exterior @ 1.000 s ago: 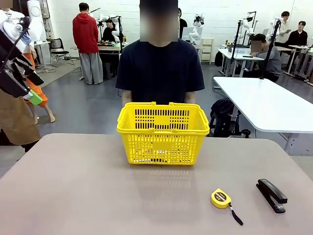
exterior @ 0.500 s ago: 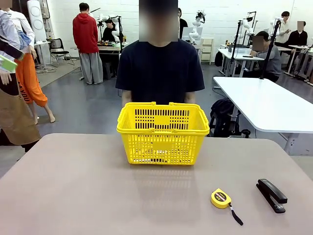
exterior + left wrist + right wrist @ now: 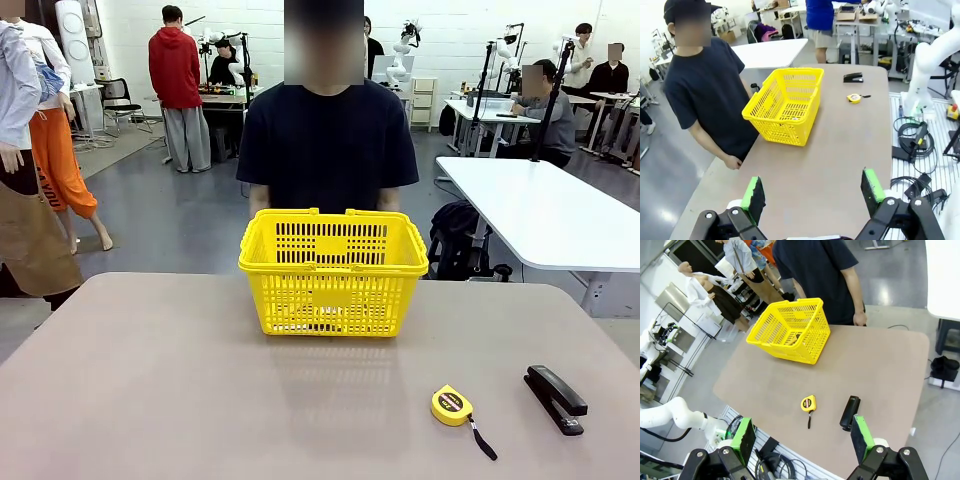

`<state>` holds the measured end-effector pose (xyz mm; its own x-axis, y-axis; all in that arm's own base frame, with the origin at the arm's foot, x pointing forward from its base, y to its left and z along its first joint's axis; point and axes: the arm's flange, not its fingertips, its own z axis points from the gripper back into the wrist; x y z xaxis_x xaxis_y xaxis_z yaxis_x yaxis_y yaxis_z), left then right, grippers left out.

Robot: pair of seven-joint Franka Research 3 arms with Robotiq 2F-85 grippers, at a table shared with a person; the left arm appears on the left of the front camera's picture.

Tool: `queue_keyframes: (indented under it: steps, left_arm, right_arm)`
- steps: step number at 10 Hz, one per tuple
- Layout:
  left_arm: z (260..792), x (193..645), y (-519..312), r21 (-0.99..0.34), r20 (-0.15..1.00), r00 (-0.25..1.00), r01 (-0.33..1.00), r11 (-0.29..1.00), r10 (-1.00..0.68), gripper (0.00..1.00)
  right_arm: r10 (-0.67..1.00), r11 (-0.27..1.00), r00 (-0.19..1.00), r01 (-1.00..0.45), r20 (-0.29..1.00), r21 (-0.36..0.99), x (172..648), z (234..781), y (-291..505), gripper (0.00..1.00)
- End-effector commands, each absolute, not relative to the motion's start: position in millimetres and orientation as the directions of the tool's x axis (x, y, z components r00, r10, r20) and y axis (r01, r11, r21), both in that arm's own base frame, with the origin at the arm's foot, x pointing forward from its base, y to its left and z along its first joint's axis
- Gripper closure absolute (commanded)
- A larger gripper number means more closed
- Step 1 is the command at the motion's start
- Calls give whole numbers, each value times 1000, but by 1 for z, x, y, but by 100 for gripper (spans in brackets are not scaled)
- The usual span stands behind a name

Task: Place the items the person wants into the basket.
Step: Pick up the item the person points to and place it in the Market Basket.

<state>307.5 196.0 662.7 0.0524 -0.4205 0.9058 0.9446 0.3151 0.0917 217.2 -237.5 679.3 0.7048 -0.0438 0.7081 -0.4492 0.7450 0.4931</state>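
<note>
Basket [image 3: 333, 271] at the far middle of the counter [image 3: 200, 400], upright, handles folded down, just in front of the person [image 3: 327, 145]. Nearest on the robot's right: tape measure [image 3: 452, 405] and stapler [image 3: 555, 398], side by side but apart — neither wanted, so best left alone. No knife, pen or marker left on the bare counter; something dark and slim glimpsed through the mesh in the right wrist view (too small to name), so the wanted items probably in already.

Left end effector [image 3: 812, 192] held high above the counter's edge, pads wide apart, nothing between them. Right end effector [image 3: 802, 437] likewise raised over the near right side, pads apart, empty.

For the step in hand: probably a matter of finishing cleanly — keep both arms high and clear of the basket rim, avoid sweeping across the tape measure or stapler, wait on any further sign from the person, whose hands rest low behind the basket.

Against a second ago: left arm gone from the upper left of the front view, lifted out of sight; basket, tape measure and stapler unmoved.
</note>
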Motion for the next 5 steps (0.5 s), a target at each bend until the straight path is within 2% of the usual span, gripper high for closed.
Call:
queue_keyframes:
  steps: [1,5]
  left_arm:
    - [669,298,223,78,920,41,956,284,-390,0]
    - [659,276,249,59,889,66,965,256,-453,0]
  right_arm:
    - [-47,733,695,-464,718,498,218,680,-236,0]
    - [-47,733,695,-464,718,498,218,680,-236,0]
